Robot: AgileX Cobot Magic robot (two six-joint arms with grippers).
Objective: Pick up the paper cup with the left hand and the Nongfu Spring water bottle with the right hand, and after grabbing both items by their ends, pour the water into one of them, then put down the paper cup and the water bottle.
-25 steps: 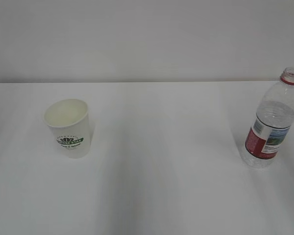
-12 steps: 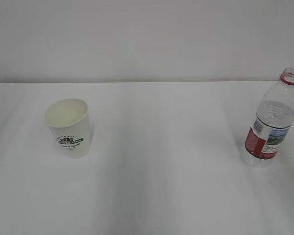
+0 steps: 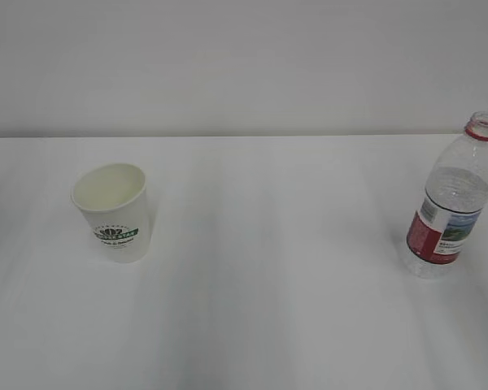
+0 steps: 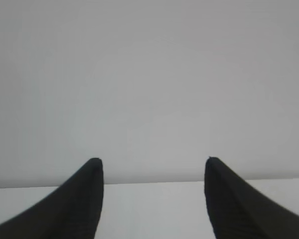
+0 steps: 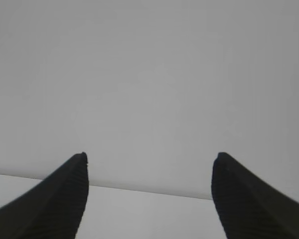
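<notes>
White surface (image 3: 276, 268) fills the lower two thirds of the exterior view, pale wall (image 3: 244, 57) above it. Nongfu Spring water bottle (image 3: 453, 199) stands upright at the right edge, uncapped, red neck ring, red-and-white label; water level hard to read. Paper cup (image 3: 114, 213) stands upright at left, mouth up, green logo facing the camera, well apart from the bottle. Neither arm shows in this view. Left claw (image 4: 152, 199): fingers spread, released, nothing between them. Right claw (image 5: 149, 196): fingers spread wider, released, empty.
</notes>
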